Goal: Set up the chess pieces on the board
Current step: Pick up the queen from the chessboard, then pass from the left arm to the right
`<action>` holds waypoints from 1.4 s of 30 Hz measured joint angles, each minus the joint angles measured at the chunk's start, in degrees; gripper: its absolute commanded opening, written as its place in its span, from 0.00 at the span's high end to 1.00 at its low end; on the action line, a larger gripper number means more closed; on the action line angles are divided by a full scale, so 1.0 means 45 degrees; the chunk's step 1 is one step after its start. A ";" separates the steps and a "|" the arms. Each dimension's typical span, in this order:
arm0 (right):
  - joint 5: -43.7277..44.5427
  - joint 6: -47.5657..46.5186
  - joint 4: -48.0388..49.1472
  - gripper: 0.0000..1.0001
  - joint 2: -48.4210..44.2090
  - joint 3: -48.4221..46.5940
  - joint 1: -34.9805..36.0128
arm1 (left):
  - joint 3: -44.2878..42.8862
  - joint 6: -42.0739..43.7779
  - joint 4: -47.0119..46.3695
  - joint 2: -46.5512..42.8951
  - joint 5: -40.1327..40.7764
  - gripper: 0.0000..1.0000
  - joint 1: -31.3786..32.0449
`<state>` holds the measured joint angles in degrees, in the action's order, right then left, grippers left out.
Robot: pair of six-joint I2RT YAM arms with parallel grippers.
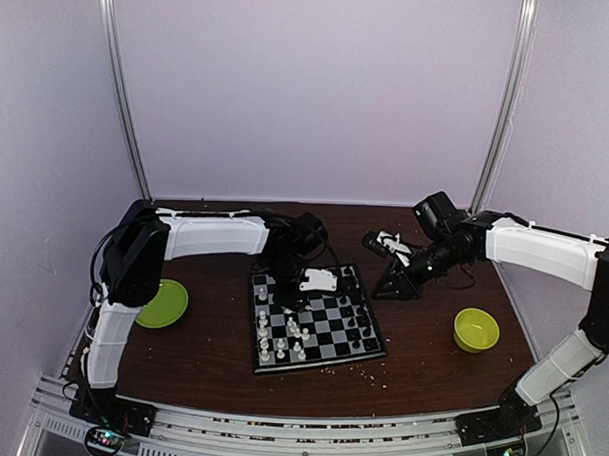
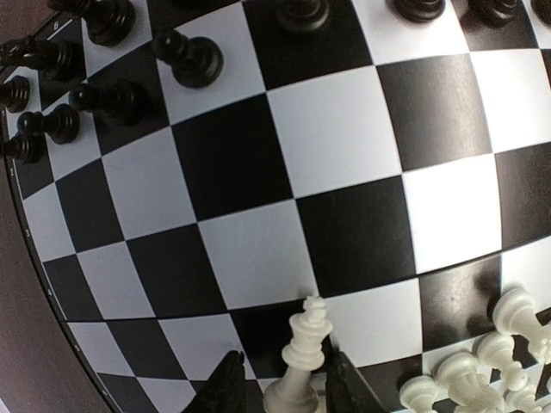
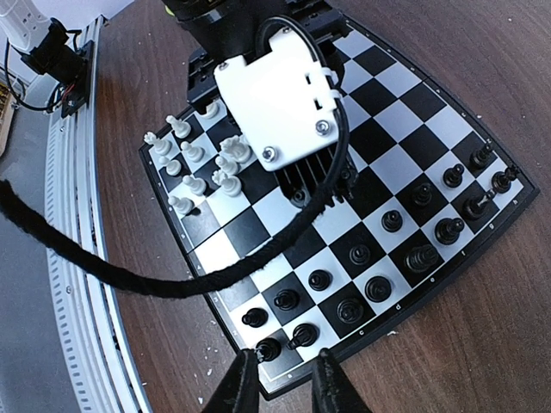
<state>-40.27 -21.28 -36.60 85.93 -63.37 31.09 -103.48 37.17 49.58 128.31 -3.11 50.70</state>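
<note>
**Desk:** Talk me across, left side first.

**Me:** On the top camera there's a green plate (image 1: pixel 162 303) at the far left of the table (image 1: pixel 209 375), well apart from the board (image 1: pixel 329 331). My left gripper (image 2: pixel 288 391) hangs over the board's left half, pointing down. On its wrist camera the fingers (image 2: pixel 231 385) sit narrow on either side of a crowned white piece (image 2: pixel 303 348). I cannot tell whether they actually pinch it. That piece stands upright, its long axis vertical, with the crown leaning slightly right in that view.

**Desk:** How does the board lie?

**Me:** It's skewed to the table edge, with the near right corner swung further from me. The white pieces (image 1: pixel 281 332) bunch on its left ranks, and the black pieces (image 1: pixel 356 325) stand along the right ranks. Between them runs a band of bare squares, and that's my room to move. The thin black rim runs just outside the black row.

**Desk:** Right arm?

**Me:** The right gripper (image 3: pixel 282 379) hovers just beside the board's right edge. Its fingers are parted a little, with nothing between them. A black cable (image 3: pixel 129 267) loops across that wrist view. The green bowl (image 1: pixel 475 329) sits further right, well apart from the board, with brown table between them.
</note>
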 measured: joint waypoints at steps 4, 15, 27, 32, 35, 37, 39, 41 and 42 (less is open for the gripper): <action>-0.0005 0.0000 -0.0010 0.78 0.0005 0.0000 0.0000 | -0.0005 0.0005 0.0015 0.0000 0.0170 0.71 0.0000; -0.0233 0.0107 -0.0126 0.79 -0.0019 -0.0175 -0.0296 | -0.0121 -0.0151 0.0112 0.0000 -0.0044 0.85 -0.0005; -0.0471 0.1496 0.0126 0.78 -0.1141 -0.1185 -0.1894 | 0.1491 -0.2599 -0.2841 -0.2171 -0.2569 0.86 -0.0350; -0.0738 0.2098 -0.0146 0.76 -0.0204 -0.2550 -0.1889 | 0.3774 -0.4915 -0.6130 -0.4211 -0.3589 0.86 -0.0651; -0.1015 0.2526 -0.0238 0.74 0.0709 -0.3410 -0.1758 | 0.4658 -0.5940 -0.7538 -0.4711 -0.3842 0.85 -0.0670; -0.1083 0.2807 -0.0355 0.73 0.1180 -0.3798 -0.1627 | 0.5406 -0.6727 -0.8553 -0.5022 -0.3983 0.85 -0.0670; -0.1127 0.3036 -0.0559 0.70 0.1685 -0.4289 -0.1297 | 0.5901 -0.7295 -0.9204 -0.5192 -0.4061 0.86 -0.0661; -0.1180 0.3196 -0.0709 0.69 0.2059 -0.4673 -0.0860 | 0.6246 -0.7796 -0.9758 -0.5294 -0.4114 0.86 -0.0661; -0.1214 0.3288 -0.0782 0.69 0.2220 -0.4862 -0.0641 | 0.6324 -0.7966 -0.9947 -0.5314 -0.4133 0.85 -0.0661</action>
<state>-45.74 -6.48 -40.12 95.92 -85.25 28.21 -75.02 1.32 4.82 104.40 -21.71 47.72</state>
